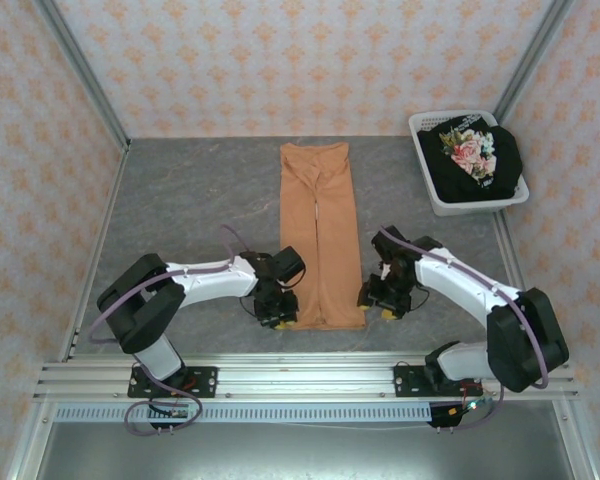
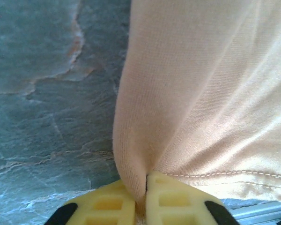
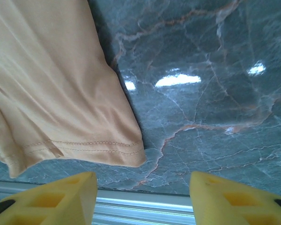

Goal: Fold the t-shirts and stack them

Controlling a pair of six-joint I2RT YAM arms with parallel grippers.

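Note:
The orange t-shirt [image 1: 318, 232] lies folded into a long narrow strip down the middle of the grey table, plain side up. My left gripper [image 1: 279, 320] is at its near left corner, yellow fingers [image 2: 175, 201] pinched shut on a fold of the orange cloth [image 2: 201, 93] beside the hem. My right gripper [image 1: 378, 305] hovers at the near right corner, jaws open and empty, and the hem corner [image 3: 131, 157] lies just ahead of the left finger without touching it. The black t-shirt with pink flowers [image 1: 473, 158] sits bunched in the white basket.
The white laundry basket [image 1: 427, 185] stands at the back right of the table. A metal rail [image 1: 310, 380] runs along the near edge, close behind both grippers. Patterned walls enclose the left, back and right sides.

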